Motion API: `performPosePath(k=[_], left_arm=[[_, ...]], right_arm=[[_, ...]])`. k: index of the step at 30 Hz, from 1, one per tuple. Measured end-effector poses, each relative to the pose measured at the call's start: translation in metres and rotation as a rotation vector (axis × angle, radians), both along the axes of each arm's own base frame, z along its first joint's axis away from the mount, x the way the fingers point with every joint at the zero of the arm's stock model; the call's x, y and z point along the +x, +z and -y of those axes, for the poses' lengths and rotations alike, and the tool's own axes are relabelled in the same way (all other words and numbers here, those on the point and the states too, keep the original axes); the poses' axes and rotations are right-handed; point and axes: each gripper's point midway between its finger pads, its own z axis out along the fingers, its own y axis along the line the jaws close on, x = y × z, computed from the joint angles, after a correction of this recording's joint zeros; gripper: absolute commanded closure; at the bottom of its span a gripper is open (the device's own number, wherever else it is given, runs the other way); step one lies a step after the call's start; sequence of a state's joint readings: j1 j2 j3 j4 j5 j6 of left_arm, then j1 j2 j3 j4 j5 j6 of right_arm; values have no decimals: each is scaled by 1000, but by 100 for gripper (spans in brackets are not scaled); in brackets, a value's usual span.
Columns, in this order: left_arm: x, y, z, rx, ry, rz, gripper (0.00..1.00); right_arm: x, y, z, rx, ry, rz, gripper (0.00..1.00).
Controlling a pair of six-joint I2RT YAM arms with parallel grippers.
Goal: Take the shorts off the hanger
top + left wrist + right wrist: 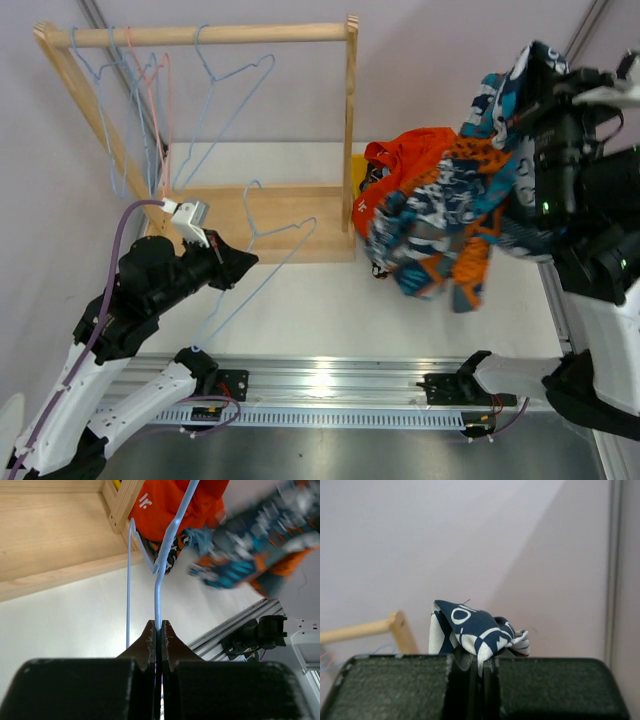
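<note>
The right arm's fingers (461,667) pinch a corner of the patterned shorts (450,230), which hang lengthwise straight down from them toward the counter (330,300), well apart from the bare blue hanger (157,600) clamped between the left arm's fingers (147,640).

Wooden garment rack (200,36) at ten o'clock on white table (330,310); wire hangers (165,110) hung from its rod; aluminium rail (330,380) across six o'clock; lilac wall (450,60) at twelve.
</note>
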State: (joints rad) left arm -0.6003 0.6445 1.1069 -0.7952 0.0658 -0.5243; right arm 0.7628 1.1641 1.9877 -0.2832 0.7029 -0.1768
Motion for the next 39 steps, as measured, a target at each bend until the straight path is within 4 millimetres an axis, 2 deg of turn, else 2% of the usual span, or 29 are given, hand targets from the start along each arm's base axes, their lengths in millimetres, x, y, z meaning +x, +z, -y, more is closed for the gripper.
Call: performPosePath(k=[4,7,10,12,14,17,19,21,25,30,34,39], left_arm=[[-3,1,2,-21,-18,22,100],[-1,1,5,-28,-26,30,100],[-1,-3,6,-20,-37,28,100],[-1,-6,6,-16,-39,24,100],[-1,-8,7,-9,-42,23,100],[-1,-10,6,-3,-45,27,100],[-1,-12,6,-3,-46,29,100],[0,-14,7,-3,-46,30,100],[5,-19,11,0,-51,20,100],[14,-21,18,1,-52,11,100],[17,-21,21,-5,-50,8,100],[17,-21,23,-12,-51,3,100]], right_arm=[[50,15,9,-40,-109,-3,100],[101,21,10,-61,-150,-6,100],[152,6,12,-85,-172,-35,100],[176,-9,16,-95,-183,-66,100],[192,-20,21,-95,-187,-86,100],[203,-29,27,-81,-194,-95,100],[208,-35,23,-66,-172,-93,100],[213,-49,15,-51,-132,-110,100],[215,-102,-6,-40,-62,-176,100],[213,-204,-32,-30,17,-319,100],[219,-293,-37,-2,51,-443,100],[230,-389,-47,40,104,-569,100]])
